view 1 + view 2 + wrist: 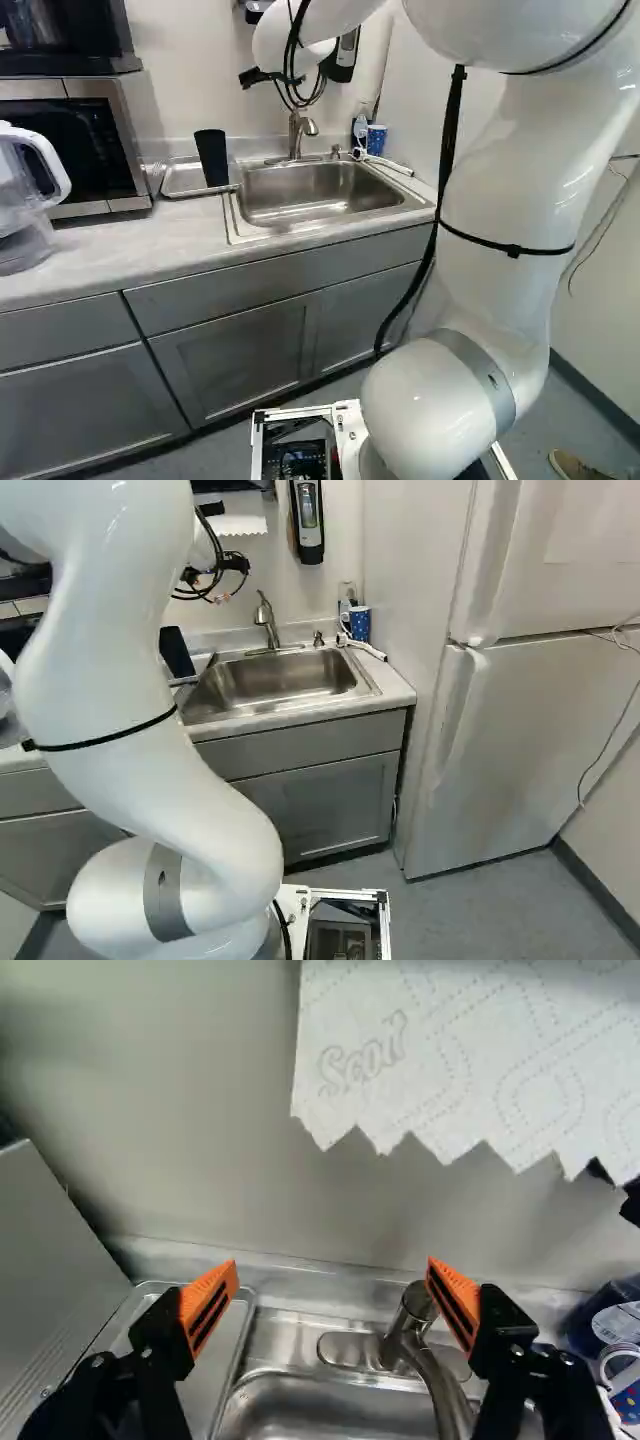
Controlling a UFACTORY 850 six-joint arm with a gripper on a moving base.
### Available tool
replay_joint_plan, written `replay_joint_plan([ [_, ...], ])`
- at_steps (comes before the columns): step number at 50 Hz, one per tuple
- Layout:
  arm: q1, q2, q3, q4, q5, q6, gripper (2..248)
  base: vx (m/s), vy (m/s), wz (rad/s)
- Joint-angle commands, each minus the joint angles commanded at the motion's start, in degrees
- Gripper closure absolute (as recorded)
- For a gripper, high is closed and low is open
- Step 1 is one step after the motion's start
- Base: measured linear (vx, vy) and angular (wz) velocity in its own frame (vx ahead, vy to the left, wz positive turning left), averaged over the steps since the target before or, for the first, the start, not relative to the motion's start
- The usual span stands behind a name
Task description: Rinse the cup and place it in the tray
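Fingers (210,1305) spread, empty, high near the faucet (413,1312); black cup (211,157) sits lower, tray (178,182) side, spotted blue cup (377,139) opposite.

The sink (305,193) is shiny, smooth metal. The towel (450,1060) is embossed paper. The cabinets (240,360) look smooth and matt.

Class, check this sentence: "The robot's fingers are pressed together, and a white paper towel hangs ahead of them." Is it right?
Not quite. The wrist view shows the fingers standing wide apart, not pressed together. The white paper towel does hang ahead of them.
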Motion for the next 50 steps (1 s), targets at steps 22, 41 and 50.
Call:
replay_joint_plan([
  [22,1.7,1.7,1.8,0.9,-5.3,0.0,3,0.000,0.000,0.000],
  [41,2.7,4.2,4.5,2.9,-10.1,0.0,3,0.000,0.000,0.000],
  [50,3.0,5.6,5.9,4.0,-12.5,0.0,3,0.000,0.000,0.000],
])
